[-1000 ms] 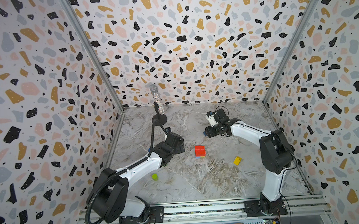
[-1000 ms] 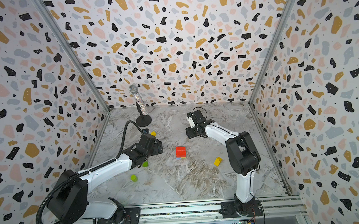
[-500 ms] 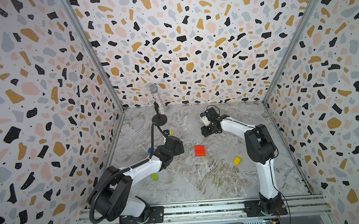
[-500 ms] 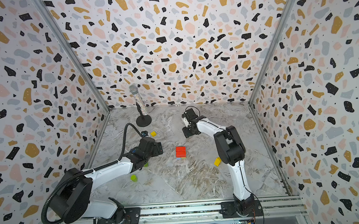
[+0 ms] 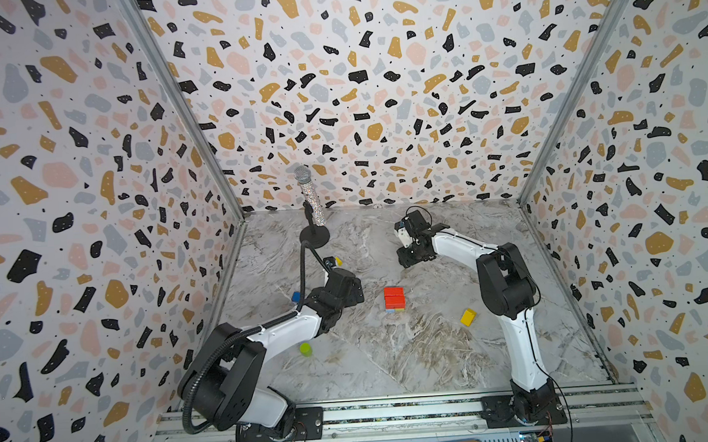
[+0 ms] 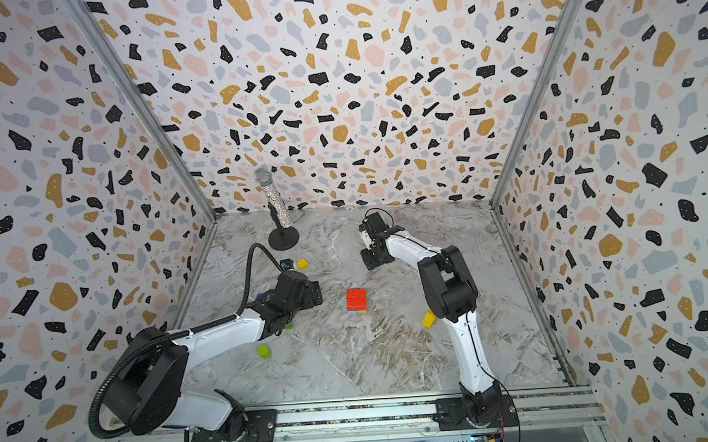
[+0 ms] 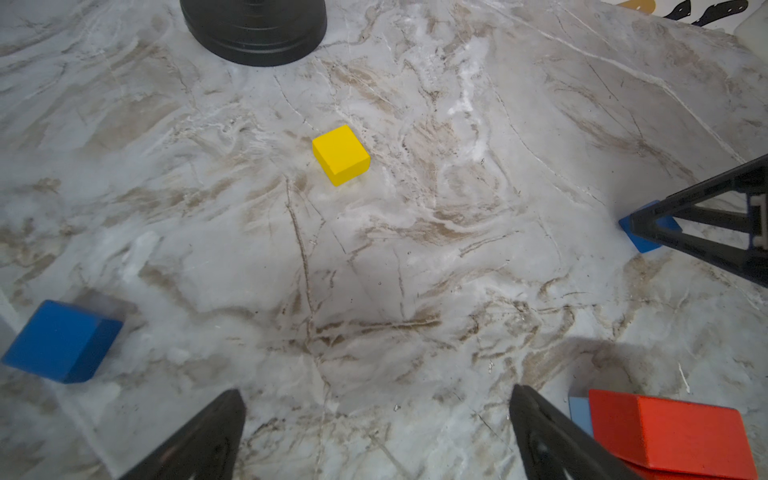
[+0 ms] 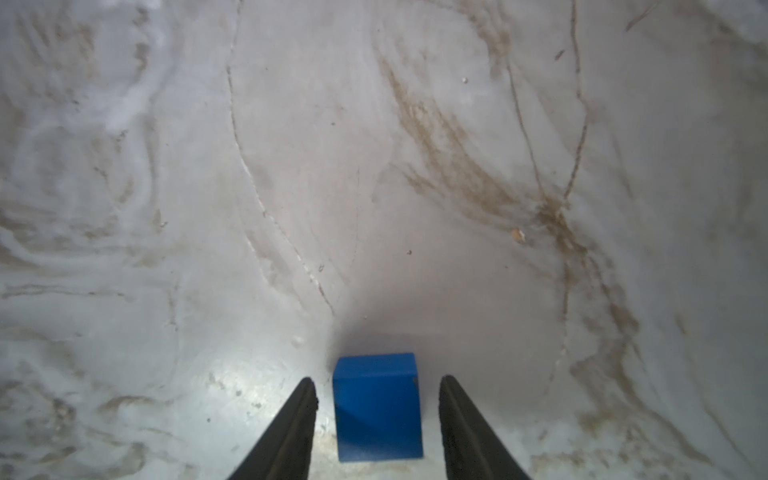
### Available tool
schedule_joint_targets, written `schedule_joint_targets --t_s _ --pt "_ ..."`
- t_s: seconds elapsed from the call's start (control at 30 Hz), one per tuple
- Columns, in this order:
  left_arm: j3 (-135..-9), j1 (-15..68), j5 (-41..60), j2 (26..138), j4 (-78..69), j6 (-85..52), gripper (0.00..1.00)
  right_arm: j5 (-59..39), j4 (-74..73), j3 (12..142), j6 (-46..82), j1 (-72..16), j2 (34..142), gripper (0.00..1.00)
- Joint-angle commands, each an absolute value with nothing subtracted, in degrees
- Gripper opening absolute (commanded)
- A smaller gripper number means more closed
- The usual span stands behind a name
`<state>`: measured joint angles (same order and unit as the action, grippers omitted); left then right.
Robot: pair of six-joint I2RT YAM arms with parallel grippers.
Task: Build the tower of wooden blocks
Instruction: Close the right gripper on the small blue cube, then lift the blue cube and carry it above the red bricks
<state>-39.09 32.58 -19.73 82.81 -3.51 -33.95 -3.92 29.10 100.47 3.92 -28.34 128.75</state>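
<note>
The tower [image 5: 394, 298] [image 6: 356, 299] stands mid-table: red blocks on a light-blue and yellow base, seen in both top views. Its red block [image 7: 673, 432] shows beside my left gripper [image 7: 376, 399] [image 5: 347, 291], which is open over bare table. Ahead of it lies a yellow cube [image 7: 340, 154] [image 5: 338, 260]; a blue block [image 7: 62, 340] [image 5: 296, 296] lies to its side. My right gripper [image 8: 377, 382] [image 5: 406, 261] is down at the table, open, its fingers on either side of another blue block [image 8: 377, 407] with a gap on each side.
A glittery microphone [image 5: 310, 195] on a black stand [image 7: 253, 29] is at the back left. A lime cylinder [image 5: 305, 349] lies front left beside my left arm. A yellow block [image 5: 468, 317] lies right of the tower, near my right arm's elbow.
The right arm has swung its elbow towards the middle and its gripper has shifted a little left, the jaws narrowing round the blue block. The left arm has barely moved.
</note>
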Motion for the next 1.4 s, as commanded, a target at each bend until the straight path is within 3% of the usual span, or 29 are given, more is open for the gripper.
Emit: schedule_joint_targets --t_s 0.0,0.6,1.37 --pt "-37.9 32.0 -21.1 80.9 -5.3 -34.7 1.00 -4.4 30.8 102.3 3.4 -28.1 128.7 0.50" --pt "-38.3 31.6 -20.8 79.7 -4.5 -35.3 1.00 -3.8 30.1 99.4 3.6 -28.1 124.8 0.31" --pt "-32.2 31.6 -21.1 69.6 -1.3 -36.8 1.00 -2.2 32.7 82.0 5.4 -38.9 101.9 0.30"
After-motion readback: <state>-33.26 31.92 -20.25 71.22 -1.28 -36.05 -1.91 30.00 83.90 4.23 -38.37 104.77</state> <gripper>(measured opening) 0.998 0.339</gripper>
